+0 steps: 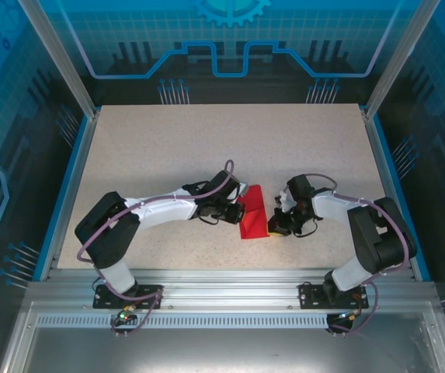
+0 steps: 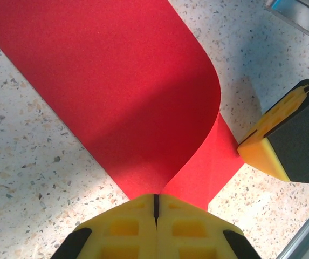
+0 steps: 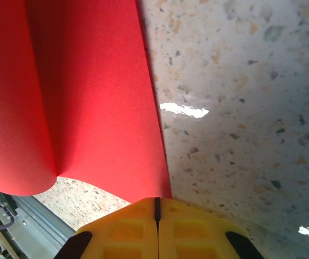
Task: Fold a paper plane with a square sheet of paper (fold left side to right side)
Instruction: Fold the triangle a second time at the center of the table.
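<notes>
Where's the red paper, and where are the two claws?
paper (image 1: pixel 253 217), top view, middle of the sheet.
left claw (image 2: pixel 156 200), left wrist view, between its fingertips.
right claw (image 3: pixel 157 204), right wrist view, between its fingertips.

Both arms are bent inward toward each other, the left gripper (image 1: pixel 234 210) and right gripper (image 1: pixel 279 226) being held low and pinched closed on the square sheet of paper (image 1: pixel 253 211).

Surface (image 1: pixel 206 148): speckled beige, matte, with bright glare spots in the right wrist view. Blue trim (image 1: pixel 65 194) runs down its left and right edges. Aluminium rail (image 1: pixel 230 284) lies along the near edge, with a grey metal panel (image 1: pixel 222 350) below it. Slanted metal posts (image 1: pixel 59 58) rise at the far corners. Blue backdrop (image 1: pixel 230 47) has circuit-line and gear graphics.
</notes>
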Controlling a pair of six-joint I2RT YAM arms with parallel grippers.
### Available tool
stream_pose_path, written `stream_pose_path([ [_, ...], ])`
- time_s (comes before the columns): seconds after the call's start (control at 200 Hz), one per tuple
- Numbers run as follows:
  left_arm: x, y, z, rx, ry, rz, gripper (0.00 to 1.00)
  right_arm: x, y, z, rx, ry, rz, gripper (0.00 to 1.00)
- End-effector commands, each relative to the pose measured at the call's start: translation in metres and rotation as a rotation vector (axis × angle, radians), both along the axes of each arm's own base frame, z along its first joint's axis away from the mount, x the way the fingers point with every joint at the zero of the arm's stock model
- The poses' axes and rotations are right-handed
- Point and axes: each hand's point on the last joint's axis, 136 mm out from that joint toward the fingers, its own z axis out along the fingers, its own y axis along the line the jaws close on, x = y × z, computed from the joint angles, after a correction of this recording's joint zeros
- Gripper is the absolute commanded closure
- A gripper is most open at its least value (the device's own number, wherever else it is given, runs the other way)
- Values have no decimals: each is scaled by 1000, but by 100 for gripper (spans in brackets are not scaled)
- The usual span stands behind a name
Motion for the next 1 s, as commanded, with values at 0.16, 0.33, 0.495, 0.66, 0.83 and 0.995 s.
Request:
stream_pose_path([
  [0.16,10,8,-12,61,0,-8,100,-7,-4,-10,-56,22,31,94],
  [0.33,18,6,-14,62,-10,-13,100,-7,-3,-10,-55,20,38,95],
  [0.495,24,3,-15,58,-12,-15,100,-7,-3,-10,-58,18,43,95],
  [0.66,27,3,-20,72,-6,-17,100,-7,-3,-10,-58,17,46,95],
  [0.83,27,3,-27,87,5,-16,100,-7,-3,-10,-59,15,48,95],
  [0.995,27,5,-33,105,11,-12,100,-7,-3,-11,-62,17,49,94],
])
